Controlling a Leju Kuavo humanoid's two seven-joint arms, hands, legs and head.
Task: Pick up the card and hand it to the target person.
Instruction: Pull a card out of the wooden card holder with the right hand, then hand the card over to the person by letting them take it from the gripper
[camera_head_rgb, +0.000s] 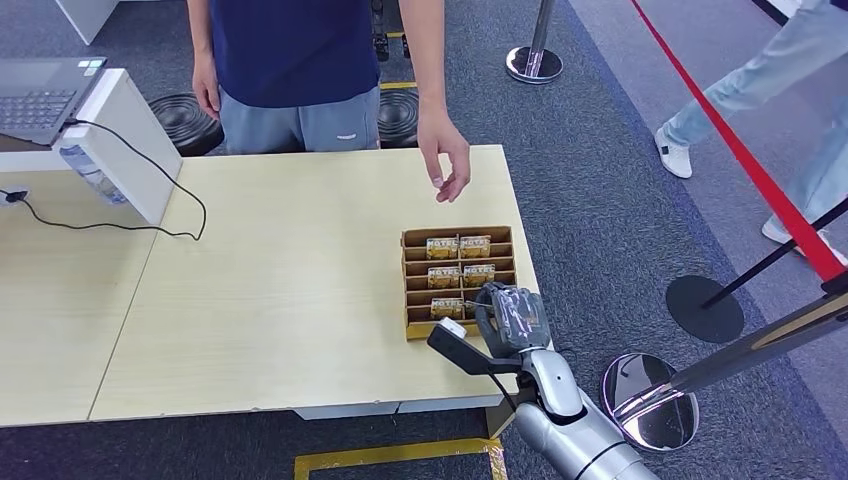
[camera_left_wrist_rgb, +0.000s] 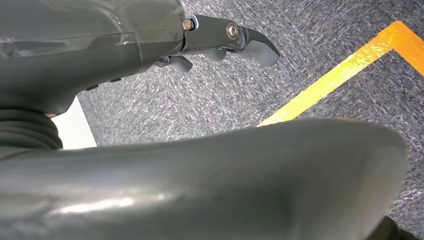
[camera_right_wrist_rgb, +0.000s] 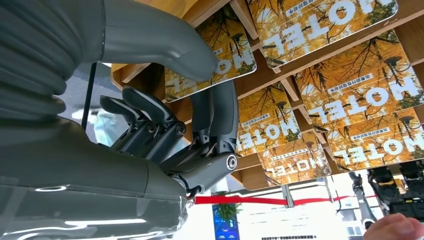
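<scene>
- Grey carpet room, red rope barrier (camera_head_rgb: 735, 150) on the right, pale wooden bench (camera_head_rgb: 290, 300) in front of me, laptop (camera_head_rgb: 40, 95) at far left.
- Cardboard card rack (camera_head_rgb: 459, 280) sits near the bench's right edge, rows of yellow HOTEL cards; nearest-row card (camera_right_wrist_rgb: 212, 60) is my target.
- My right hand (camera_head_rgb: 505, 320) is at the near end of the rack; in the right wrist view thumb (camera_right_wrist_rgb: 165, 42) lies over that card, dark fingers (camera_right_wrist_rgb: 215, 120) beneath its edge, apart, nothing clamped yet as far as I can judge.
- Left hand (camera_left_wrist_rgb: 220, 42) hangs over carpet, holding nothing, fingers look loosely curled — can't tell for sure.
- Person (camera_head_rgb: 300, 60) waits at the far side, their hand (camera_head_rgb: 445, 155) hanging above the bench.
- Step: pinch one card. I'd close slowly, thumb against fingers, lift straight out of the slot so neighbouring cards and the light rack don't drag along.
</scene>
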